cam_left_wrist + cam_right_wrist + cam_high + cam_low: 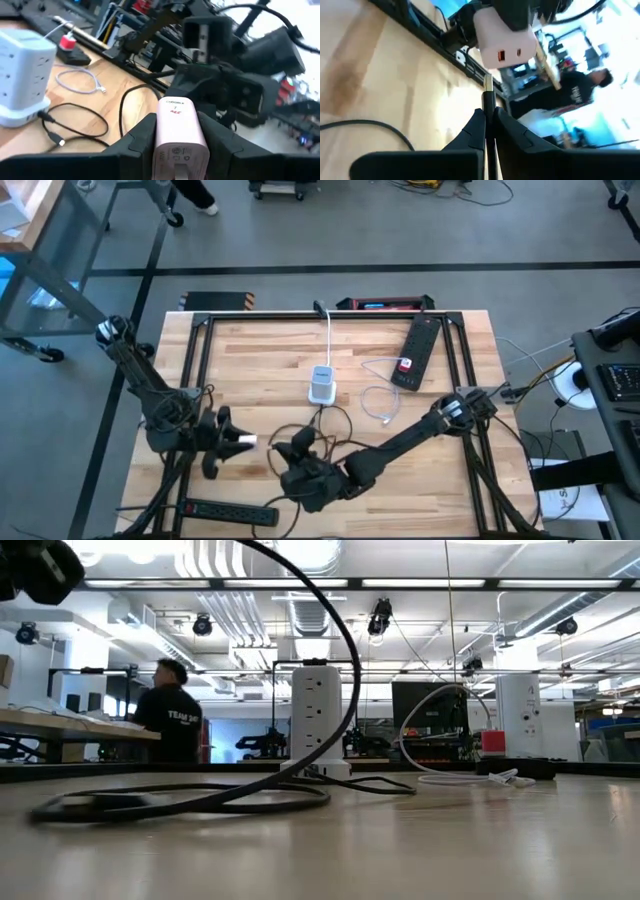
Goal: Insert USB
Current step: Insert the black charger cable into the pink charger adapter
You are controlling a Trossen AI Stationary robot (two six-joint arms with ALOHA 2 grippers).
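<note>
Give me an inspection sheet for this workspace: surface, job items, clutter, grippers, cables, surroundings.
Surface: wooden table, black frame.
Job's things: pink charger block in left gripper; USB plug in right gripper, tip just short of the charger's ports.
Clutter: white power tower; black power strip; second strip at near edge.
Grippers: both shut on their items, facing each other.
Cables: black cable looped; white cable coiled.
Surroundings: person at a bench behind.
</note>
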